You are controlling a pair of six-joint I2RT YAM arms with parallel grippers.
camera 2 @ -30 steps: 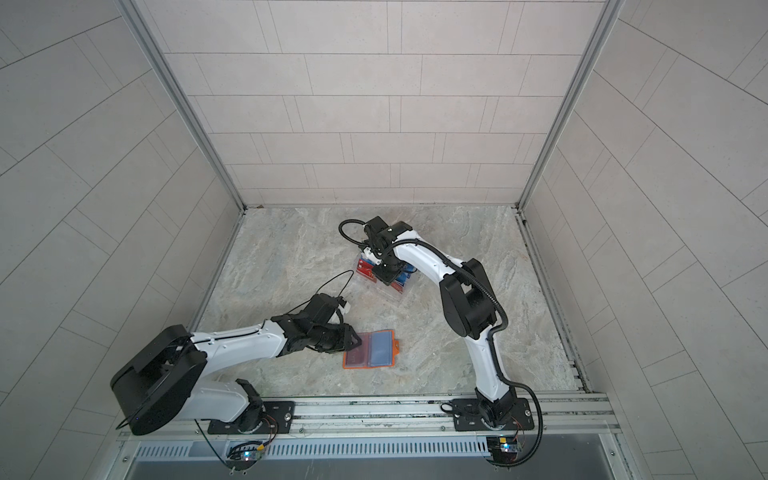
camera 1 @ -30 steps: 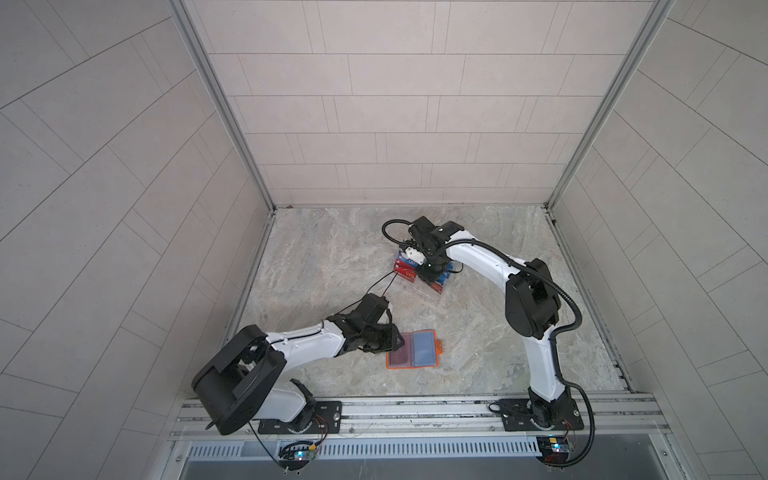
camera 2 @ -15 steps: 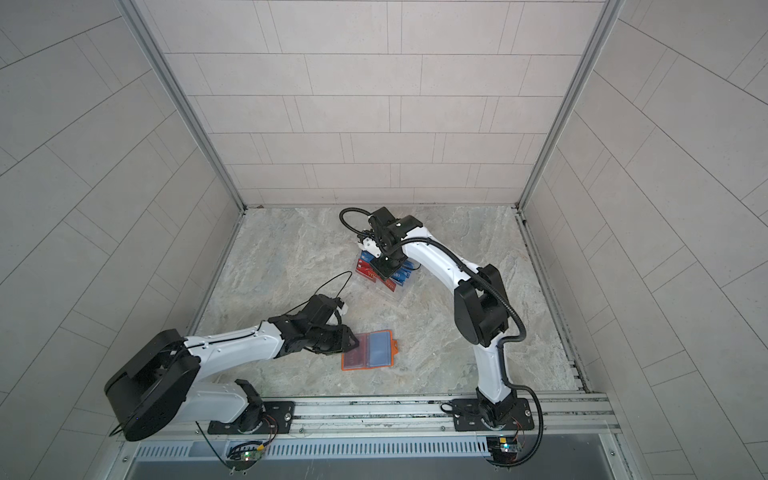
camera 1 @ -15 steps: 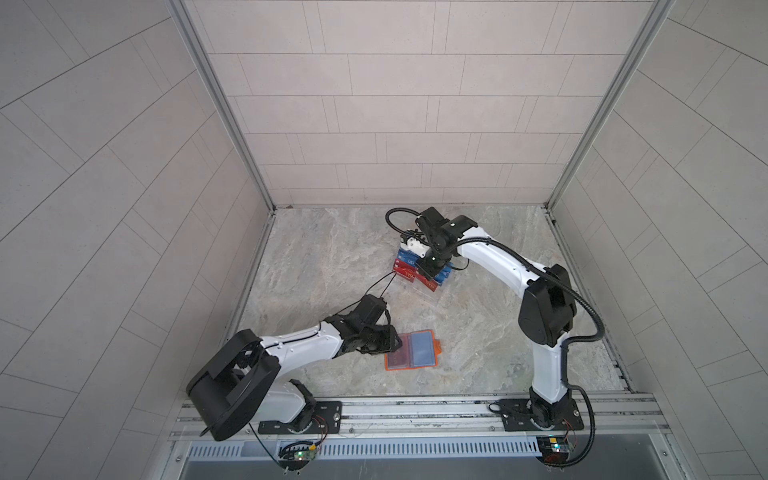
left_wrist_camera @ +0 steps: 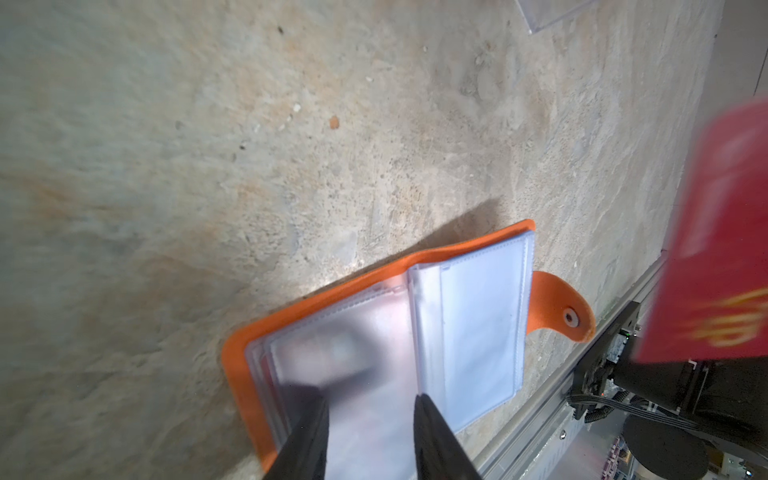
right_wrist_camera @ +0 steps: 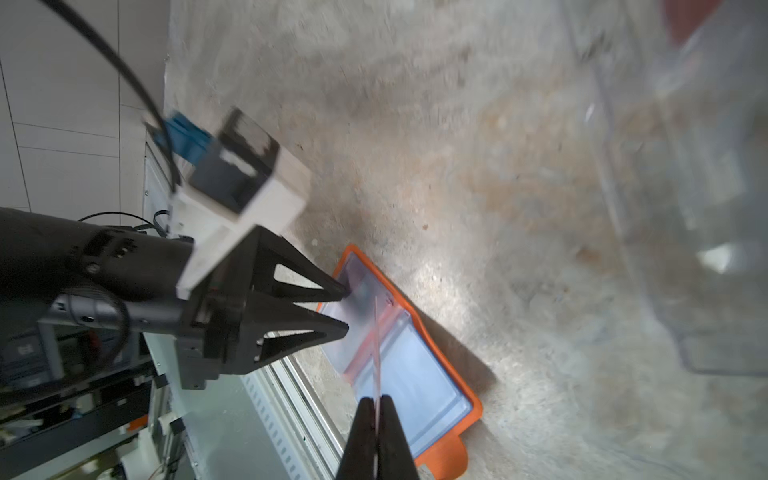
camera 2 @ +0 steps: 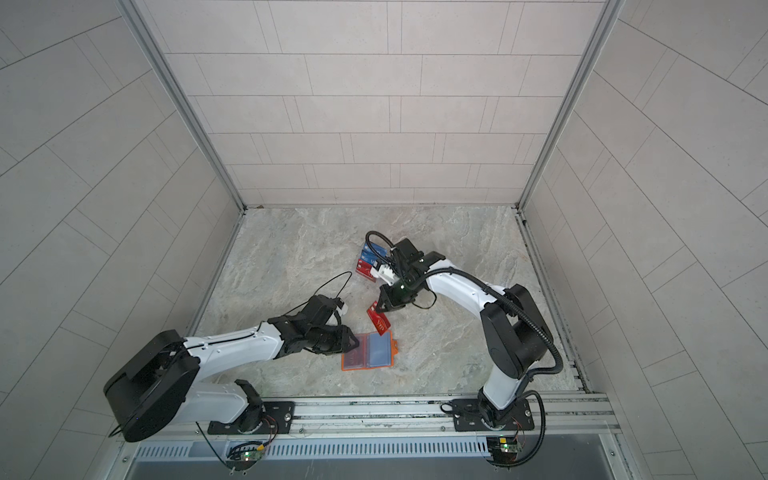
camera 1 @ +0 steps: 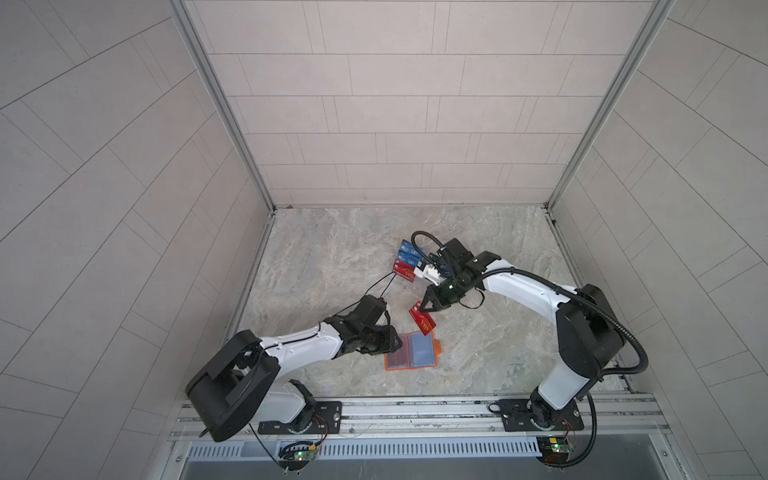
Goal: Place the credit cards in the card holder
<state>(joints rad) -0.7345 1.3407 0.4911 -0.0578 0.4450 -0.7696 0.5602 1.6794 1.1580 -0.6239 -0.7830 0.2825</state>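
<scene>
orange card holder [camera 1: 411,353] spread open and flat on the stone-patterned tabletop [camera 1: 332,257], toward the front rail [camera 1: 415,409], clear sleeves facing up, snap tab [left_wrist_camera: 561,309] sticking out on the side away from the left arm. at its far edge in both top views, a red credit card [camera 1: 423,322] with gold lettering, tilted, lower end close over the holder's right-hand page; touching or not, cannot tell. pinched at its upper end by the right gripper [camera 1: 420,309], jaws closed tight on it; seen edge-on as a thin line in the right wrist view, blurred and large in the left wrist view. left gripper [camera 1: 397,343] low at the holder's left-hand page, jaws parted with a plain gap, tips down on or just over the sleeves; no telling whether a sleeve is caught. farther back, near the middle of the table, blue credit cards [camera 1: 409,253] and a second red card [camera 1: 406,273] standing in a clear acrylic stand [right_wrist_camera: 685,208], well apart from the holder, just beside the right arm's wrist.
</scene>
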